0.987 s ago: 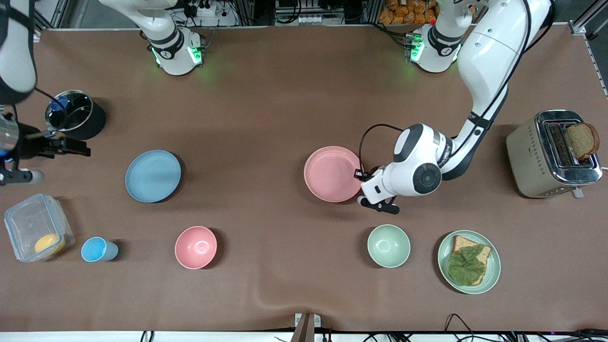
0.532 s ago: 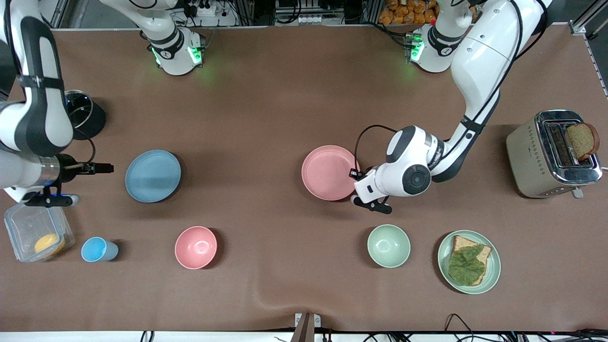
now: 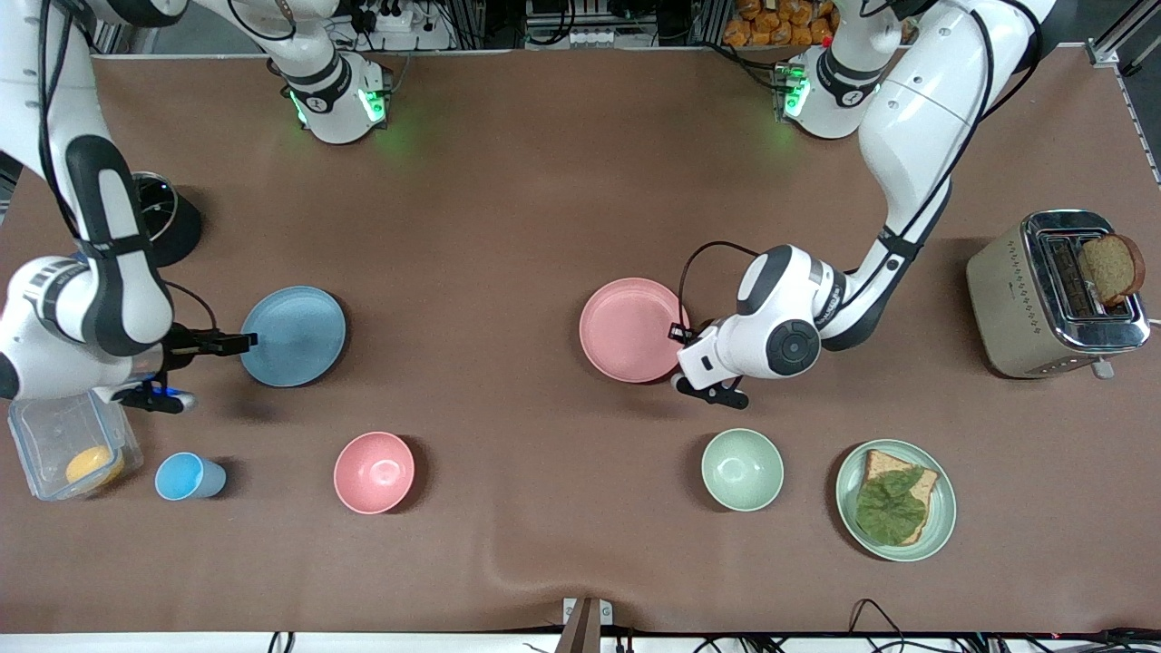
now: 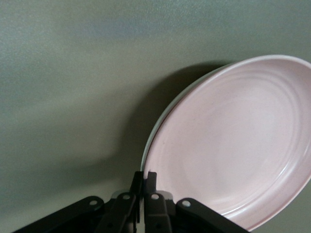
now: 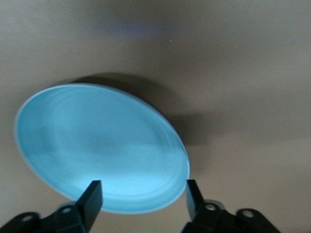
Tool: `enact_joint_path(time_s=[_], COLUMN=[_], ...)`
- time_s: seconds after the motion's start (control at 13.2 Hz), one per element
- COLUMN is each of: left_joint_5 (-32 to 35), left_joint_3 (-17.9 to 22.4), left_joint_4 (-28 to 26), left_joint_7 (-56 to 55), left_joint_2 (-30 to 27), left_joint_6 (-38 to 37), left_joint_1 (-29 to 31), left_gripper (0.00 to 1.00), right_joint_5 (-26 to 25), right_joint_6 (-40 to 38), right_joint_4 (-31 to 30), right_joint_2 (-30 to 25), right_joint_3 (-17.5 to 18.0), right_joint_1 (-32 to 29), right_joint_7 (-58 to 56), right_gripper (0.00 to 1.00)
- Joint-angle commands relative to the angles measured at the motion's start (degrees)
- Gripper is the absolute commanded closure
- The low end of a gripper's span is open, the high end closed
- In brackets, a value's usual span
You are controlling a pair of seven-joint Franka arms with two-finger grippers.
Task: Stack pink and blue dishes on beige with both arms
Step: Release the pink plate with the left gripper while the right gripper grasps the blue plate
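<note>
Pink plate [image 3: 633, 329] lies flat near the middle of the brown table [image 3: 544, 181], toward the left arm's end, and the blue plate [image 3: 293, 336] lies flat toward the right arm's end, the two well apart and about equally near the front camera; no beige plate shows in any view. Largest on the scene are the two white arms: the left arm [image 3: 916, 118] bends down from its base so that the left gripper [image 3: 682, 343] sits at the pink plate's rim on the side toward the toaster [image 3: 1052, 295], and in the left wrist view its fingers [image 4: 151, 182] are drawn close together, pinched on that rim [image 4: 146, 165]. The right arm [image 3: 100, 272] reaches in low so that the right gripper [image 3: 238, 342] is at the blue plate's edge; in the right wrist view its fingers [image 5: 92, 196] stand wide apart, spanning the near rim of the blue plate [image 5: 102, 145] without closing on it. The toaster holds a slice of dark bread [image 3: 1111, 268]. Nearer the front camera stand a green plate with bread and a leaf [image 3: 896, 500], a clear lidded container [image 3: 68, 444], a green bowl [image 3: 742, 469], a pink bowl [image 3: 374, 472] and a small blue cup [image 3: 186, 477].
</note>
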Motion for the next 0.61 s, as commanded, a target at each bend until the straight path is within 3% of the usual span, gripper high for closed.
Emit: enact_joint_path(time_s=[0.0,0.38,0.53], left_joint_5=[1.27,1.27,1.27], left_joint_3=[0.26,0.26,0.44], left_joint_4=[0.26,0.44,0.70], left_joint_7=[-1.36,-2.58,-3.99], left_joint_2=[0.25,0.69,1.13], left_joint_6=[0.33,0.33,0.33], left_joint_1=[-0.64,-1.25,-1.52], left_gripper=[1.00,1.00,0.56], right_joint_5=[1.16,0.55,0.46], right_joint_6=[0.35,3.25,3.34], right_joint_4=[0.77,0.86,0.77], right_joint_2=[2.33,3.30,4.00], right_joint_3=[0.56,0.47,0.47], right_joint_1=[-0.80,-2.65,-3.26], right_joint_7=[-0.87,-5.18,-5.27], right_gripper=[0.32,0.31,0.31])
